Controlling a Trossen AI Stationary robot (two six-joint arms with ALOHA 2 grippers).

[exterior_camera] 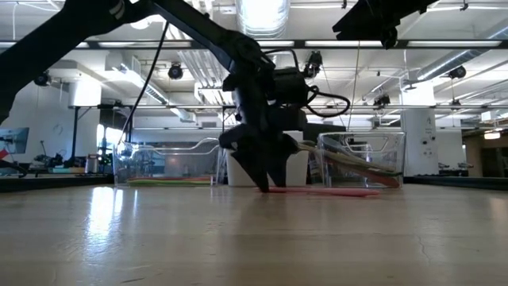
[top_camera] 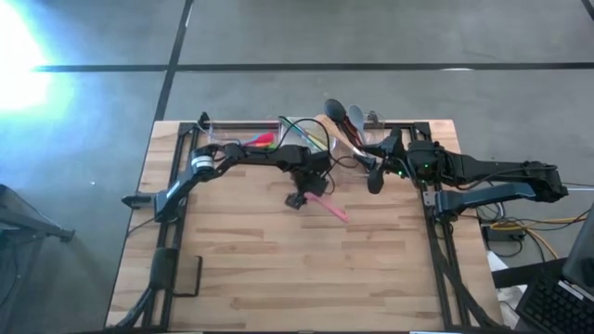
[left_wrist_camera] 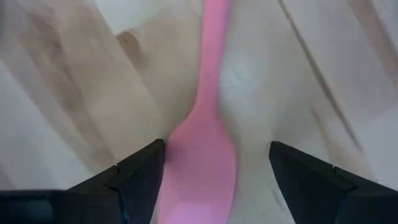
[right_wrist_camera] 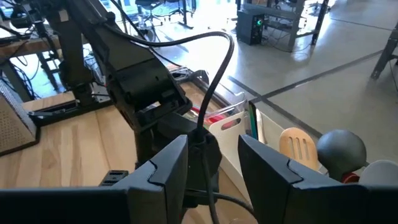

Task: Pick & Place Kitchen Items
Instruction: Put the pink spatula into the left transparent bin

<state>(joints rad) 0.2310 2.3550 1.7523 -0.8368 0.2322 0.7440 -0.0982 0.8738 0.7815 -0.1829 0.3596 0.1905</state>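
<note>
High view: the left gripper sits at the pink spatula lying on the bench.

Left wrist view alone shows its jaws released, straddling the blade.

Right wrist view: the right gripper has jaws apart, empty, raised by the tubs.

My left gripper is spread wide right over the pink spatula on the wooden table, blade between my fingers, handle pointing away from me.
</note>
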